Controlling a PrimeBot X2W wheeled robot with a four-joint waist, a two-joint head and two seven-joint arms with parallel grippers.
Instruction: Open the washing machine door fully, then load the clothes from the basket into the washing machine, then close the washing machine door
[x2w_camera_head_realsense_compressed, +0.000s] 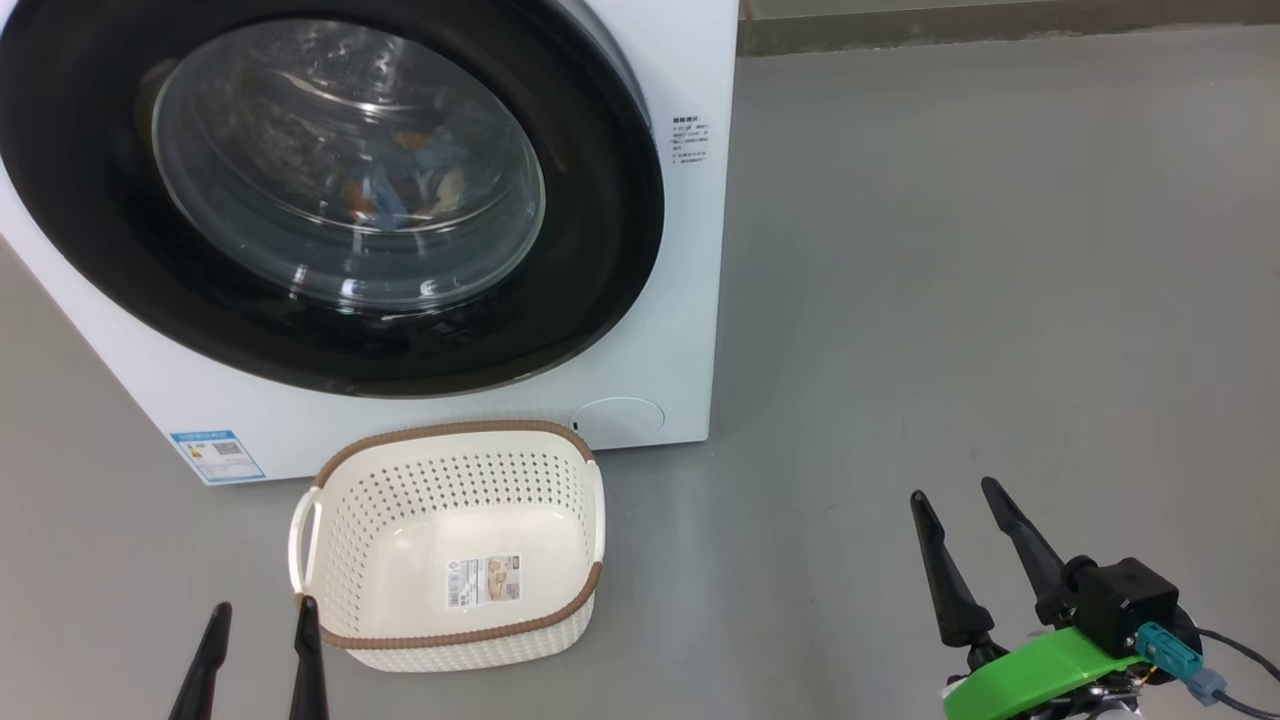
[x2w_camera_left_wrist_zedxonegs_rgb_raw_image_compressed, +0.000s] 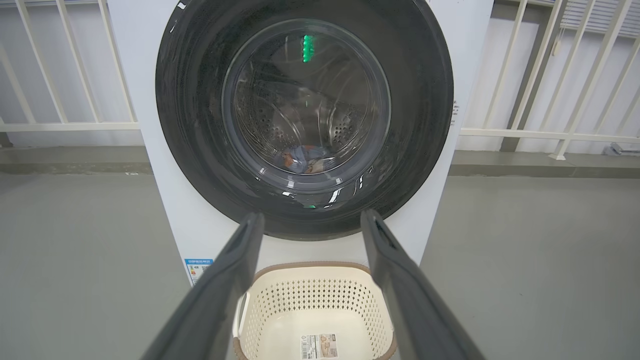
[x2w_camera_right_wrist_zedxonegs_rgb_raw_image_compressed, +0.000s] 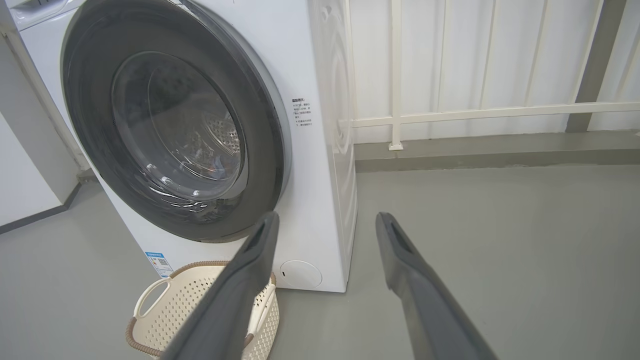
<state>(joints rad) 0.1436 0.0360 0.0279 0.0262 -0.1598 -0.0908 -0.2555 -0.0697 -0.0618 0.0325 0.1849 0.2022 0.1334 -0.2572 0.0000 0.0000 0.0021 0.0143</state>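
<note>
Head view: the washing machine (x2w_camera_head_realsense_compressed: 650, 300) stands on the grey floor (x2w_camera_head_realsense_compressed: 950, 250) towards its far edge. The washing machine door (x2w_camera_head_realsense_compressed: 100, 250) appears shut against the front, and the clothes (x2w_camera_head_realsense_compressed: 410, 180) show blue and orange through its glass, inside the drum. The basket (x2w_camera_head_realsense_compressed: 450, 437) sits on the floor just in front of the machine's foot. It holds nothing but its paper label (x2w_camera_head_realsense_compressed: 483, 580), and its long axis runs parallel to the machine's front. The left gripper (x2w_camera_head_realsense_compressed: 263, 603) hangs just beside the basket's near left corner, fingers apart and holding nothing. The right gripper (x2w_camera_head_realsense_compressed: 952, 487) is well apart to the right, beyond the machine's right front corner, and also spread and empty.

Left wrist view: the fingers (x2w_camera_left_wrist_zedxonegs_rgb_raw_image_compressed: 225, 280) frame the door squarely, with the basket below between them. The door lies straight ahead of and above this arm, so the left arm is the nearer one if a last push were needed. This view looks deepest into the drum, where the clothes lie low at the bottom.

Right wrist view: the fingers (x2w_camera_right_wrist_zedxonegs_rgb_raw_image_compressed: 420, 295) point past the machine's side towards a white railing (x2w_camera_right_wrist_zedxonegs_rgb_raw_image_compressed: 495, 112). From this slant the door's rim looks flush with the front; whether it is latched cannot be told. By my judgement, all three steps look done.
</note>
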